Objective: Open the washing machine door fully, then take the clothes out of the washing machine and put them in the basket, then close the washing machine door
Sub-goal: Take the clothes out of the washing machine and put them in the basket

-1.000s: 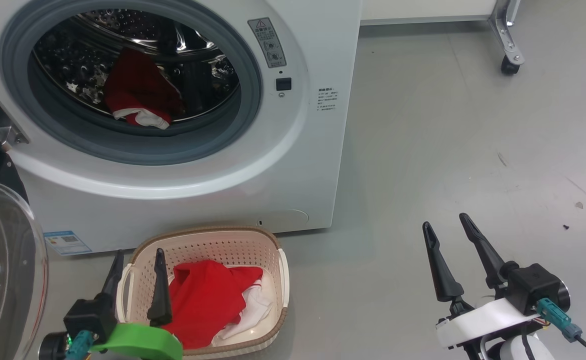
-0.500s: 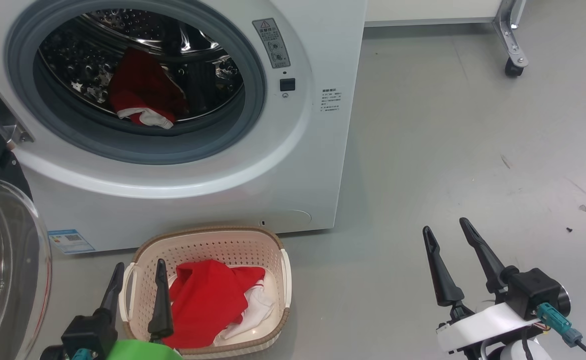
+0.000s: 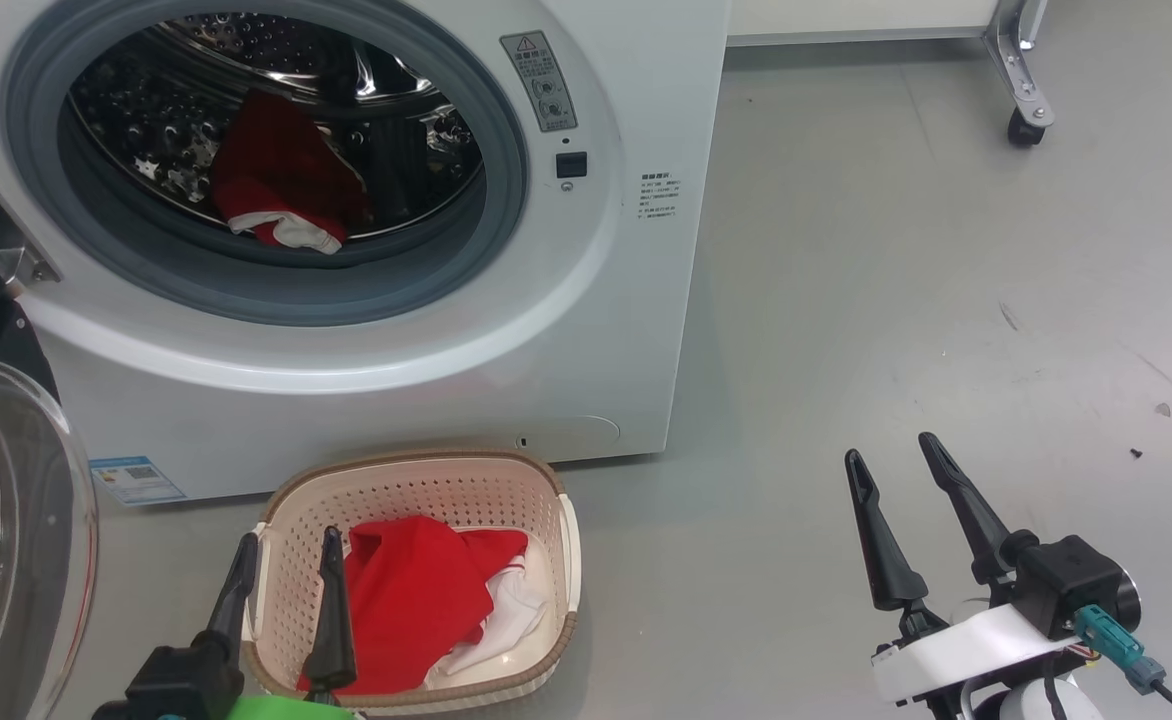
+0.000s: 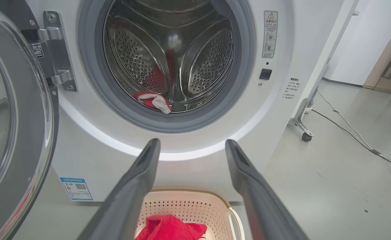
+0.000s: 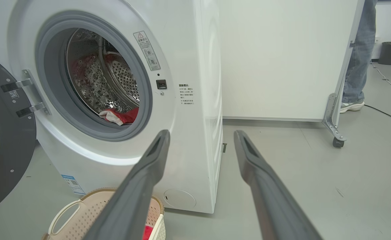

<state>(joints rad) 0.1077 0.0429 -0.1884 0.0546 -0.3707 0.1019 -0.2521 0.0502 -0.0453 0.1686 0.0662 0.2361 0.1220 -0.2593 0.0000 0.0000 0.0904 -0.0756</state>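
The door (image 3: pixel 6 540) stood open at left. The left gripper (image 3: pixel 290 537), spread and empty, hung over the basket (image 3: pixel 416 462) holding red clothes (image 3: pixel 411 590); another red garment (image 3: pixel 281 185) lay in the machine (image 3: pixel 586 300). The right gripper (image 3: pixel 890 447) was spread, empty.

Grey floor (image 3: pixel 896 250), white wheeled partition (image 5: pixel 282 60), person's jeans leg (image 5: pixel 359 50), dark bin (image 5: pixel 390 52), floor cable (image 4: pixel 375 152)

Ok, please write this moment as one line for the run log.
door: open | washer: one red garment inside | basket: red and white clothes | left hand: open, empty, near basket | right hand: open, empty
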